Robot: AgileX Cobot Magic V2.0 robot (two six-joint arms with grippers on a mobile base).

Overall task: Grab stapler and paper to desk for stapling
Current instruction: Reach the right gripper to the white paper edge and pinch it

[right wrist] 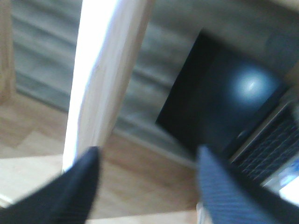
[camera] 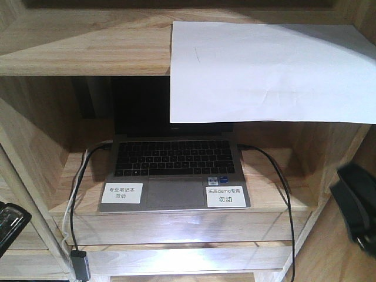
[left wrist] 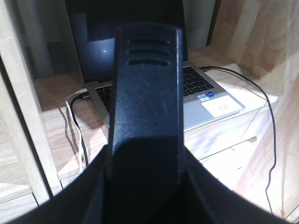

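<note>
White paper (camera: 264, 70) overhangs the top shelf (camera: 88, 53), a handy edge for the right end effector (right wrist: 147, 163), spread wide and empty. Pretty sure the left end effector (camera: 12, 229) is clamped on the stapler (left wrist: 147, 93).

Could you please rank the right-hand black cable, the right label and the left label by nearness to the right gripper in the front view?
1. Black cable, right of the laptop, nearest the right gripper.
2. Right label, on the laptop's right corner.
3. Left label, farthest left.
</note>
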